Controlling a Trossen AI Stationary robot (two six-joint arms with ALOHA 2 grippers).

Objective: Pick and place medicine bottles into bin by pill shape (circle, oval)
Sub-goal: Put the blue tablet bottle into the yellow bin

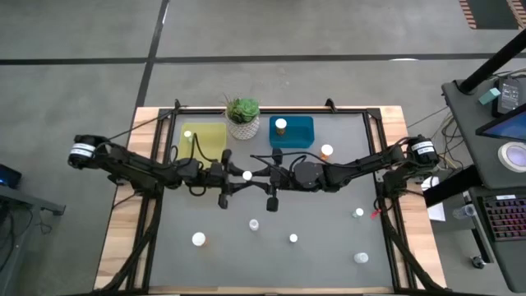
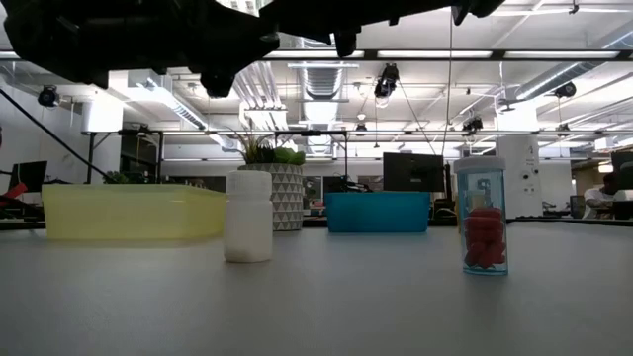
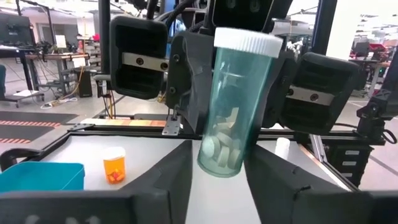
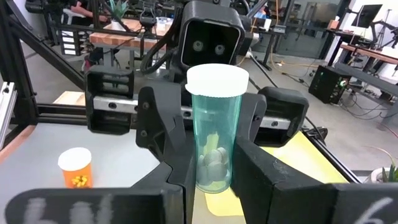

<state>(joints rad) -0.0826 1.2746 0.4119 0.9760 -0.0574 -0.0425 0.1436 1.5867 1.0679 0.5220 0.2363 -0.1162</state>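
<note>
A clear teal medicine bottle [image 1: 246, 175] with a white cap and white pills hangs above the table's middle between my two grippers, which meet there. My left gripper [image 1: 236, 176] comes from the table's left and my right gripper [image 1: 260, 175] from the right; only the right is closed around the bottle, the left is opening. The bottle shows tilted in the left wrist view [image 3: 233, 106] and upright in the right wrist view [image 4: 216, 130]. Several other small bottles stand on the table, among them an orange one [image 1: 327, 151]. My left gripper has the bottle's lower end [image 3: 219, 163] between its two fingers, coming level from the table's left. The bottle stands cap up, tilted in this view, lifted clear of the table. My right gripper pinches the bottle's lower half [image 4: 213, 171] between its two fingers, coming level from the table's right. The bottle stands upright in the hold, cap up, clear of the table.
A yellow bin [image 1: 207, 144] with one bottle, a potted plant [image 1: 243, 117] and a teal bin [image 1: 301, 133] with one bottle stand at the far side. Loose bottles stand on the near half: [image 1: 198, 239], [image 1: 254, 224], [image 1: 293, 238], [image 1: 359, 213], [image 1: 361, 257].
</note>
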